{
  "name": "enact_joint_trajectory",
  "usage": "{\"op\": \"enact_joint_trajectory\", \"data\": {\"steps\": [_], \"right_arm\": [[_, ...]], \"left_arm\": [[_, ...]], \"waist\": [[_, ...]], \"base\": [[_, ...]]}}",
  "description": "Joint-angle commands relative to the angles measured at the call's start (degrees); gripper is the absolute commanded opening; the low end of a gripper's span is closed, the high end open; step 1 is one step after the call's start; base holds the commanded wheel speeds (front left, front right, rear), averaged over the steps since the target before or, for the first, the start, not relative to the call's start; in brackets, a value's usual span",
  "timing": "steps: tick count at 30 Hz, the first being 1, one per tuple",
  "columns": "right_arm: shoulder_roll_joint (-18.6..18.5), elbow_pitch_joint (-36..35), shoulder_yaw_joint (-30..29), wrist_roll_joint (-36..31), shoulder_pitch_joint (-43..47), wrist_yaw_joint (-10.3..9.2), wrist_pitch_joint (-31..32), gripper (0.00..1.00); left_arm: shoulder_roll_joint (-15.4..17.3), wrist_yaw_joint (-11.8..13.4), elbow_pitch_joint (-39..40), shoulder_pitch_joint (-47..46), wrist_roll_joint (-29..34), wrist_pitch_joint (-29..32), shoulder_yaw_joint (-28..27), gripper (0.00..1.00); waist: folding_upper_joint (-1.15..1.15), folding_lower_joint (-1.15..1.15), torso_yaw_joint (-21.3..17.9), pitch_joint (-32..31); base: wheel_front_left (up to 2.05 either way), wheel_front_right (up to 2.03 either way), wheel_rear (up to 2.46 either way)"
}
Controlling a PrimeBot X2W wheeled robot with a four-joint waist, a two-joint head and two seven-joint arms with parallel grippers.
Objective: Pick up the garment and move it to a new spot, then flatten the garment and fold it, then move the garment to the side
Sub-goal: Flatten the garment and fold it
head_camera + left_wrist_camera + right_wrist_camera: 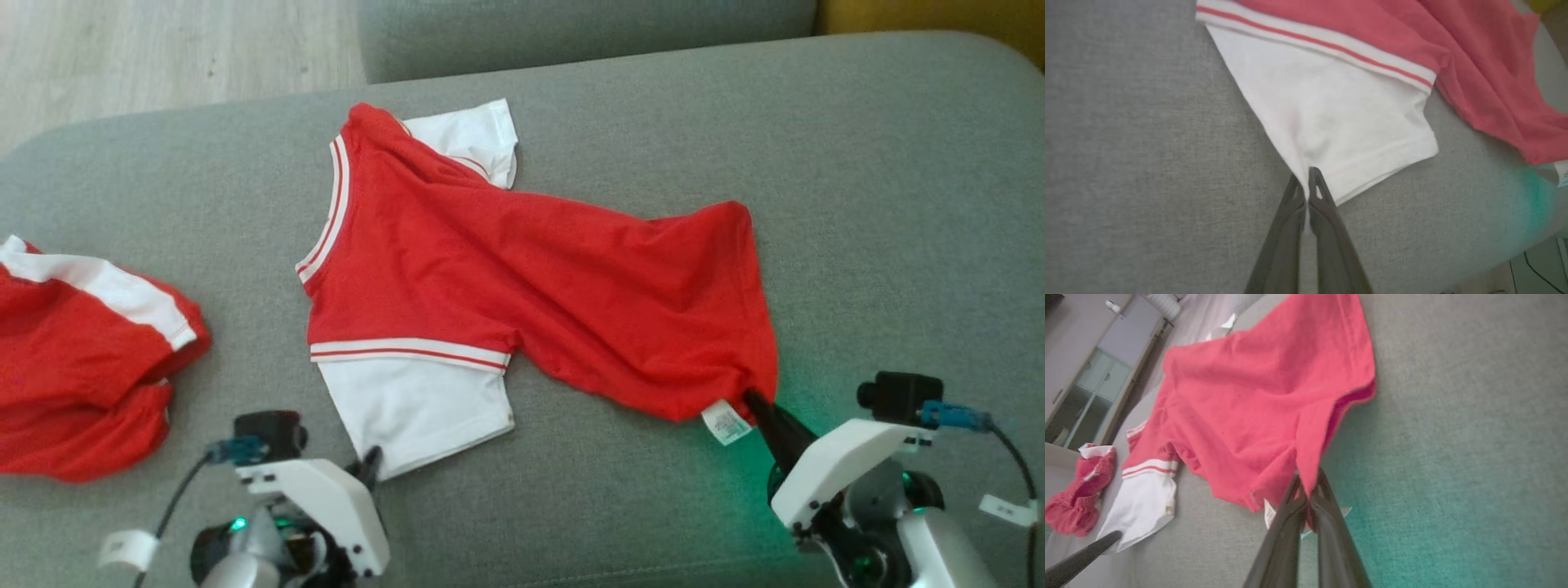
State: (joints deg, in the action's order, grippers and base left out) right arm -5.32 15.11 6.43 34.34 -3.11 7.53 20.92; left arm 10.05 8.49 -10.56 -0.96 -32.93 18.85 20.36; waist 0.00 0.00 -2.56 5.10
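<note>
The red T-shirt [522, 278] lies spread but twisted across the grey sofa cushion [857, 204], collar toward the robot's left, body running right. The left claw [1306, 175] is closed on the near corner of the white sleeve [1331, 118]. The right claw [1308, 477] is closed on the hem corner [755, 380], just beside the care label [725, 425].

Both grips take only the very edge of thin cloth, so a quick lift or an uneven pull could probably tug a corner free and drop that side. The holds sit on a sleeve and a hem, not matching corners. Raising them together may therefore swing the shirt skewed and deepen its diagonal wrinkles. A second red garment [73, 359] lies to the left, well apart; a leftward carry might drag over it.
</note>
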Motion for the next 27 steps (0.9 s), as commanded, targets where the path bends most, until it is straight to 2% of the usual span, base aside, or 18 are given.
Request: {"op": "enact_joint_trajectory", "data": {"steps": [1,3,7,12,18,23,27], "right_arm": [[-1.19,-2.50,1.33,0.66,-2.11,-0.04,-0.87,0.00],[-1.60,-3.86,1.60,2.92,-2.34,-0.04,-1.67,0.00],[-3.14,-7.66,1.49,8.00,-5.65,-0.04,-2.64,0.00],[-4.84,-8.45,1.10,16.21,-16.50,-0.04,-0.70,0.00],[-5.20,0.24,-2.17,26.81,-37.09,-0.04,3.40,0.00],[-6.48,9.18,-3.14,28.91,-55.17,-0.04,2.12,0.00],[-7.25,14.47,-2.41,29.53,-67.85,-0.04,0.61,0.00]], "left_arm": [[1.28,0.27,2.70,-1.68,-0.29,-0.65,-2.75,0.00],[1.72,0.28,5.23,-1.70,-0.46,-1.31,-3.43,0.00],[3.47,-1.43,10.26,-5.63,-0.20,-2.00,-4.36,0.00],[6.21,-5.18,10.04,-19.27,0.27,-1.17,-5.72,0.00],[6.02,-9.41,-1.12,-42.37,0.67,-2.64,-6.89,0.00],[4.29,-11.79,-13.48,-61.28,1.00,-6.67,-7.86,0.00],[3.04,-12.61,-22.07,-74.99,0.33,-10.45,-9.60,0.00]], "waist": [[0.00,0.00,0.03,-0.18],[0.00,0.00,0.10,-0.19],[0.00,0.00,0.36,1.77],[0.00,0.00,0.91,7.31],[0.00,0.00,1.69,14.90],[0.00,0.00,2.76,18.64],[0.00,0.00,3.46,20.71]], "base": [[0.00,0.00,0.00],[0.00,0.00,0.00],[0.00,0.00,0.00],[0.00,0.00,0.00],[0.00,0.00,0.00],[0.00,0.00,0.00],[0.00,0.00,0.00]]}}
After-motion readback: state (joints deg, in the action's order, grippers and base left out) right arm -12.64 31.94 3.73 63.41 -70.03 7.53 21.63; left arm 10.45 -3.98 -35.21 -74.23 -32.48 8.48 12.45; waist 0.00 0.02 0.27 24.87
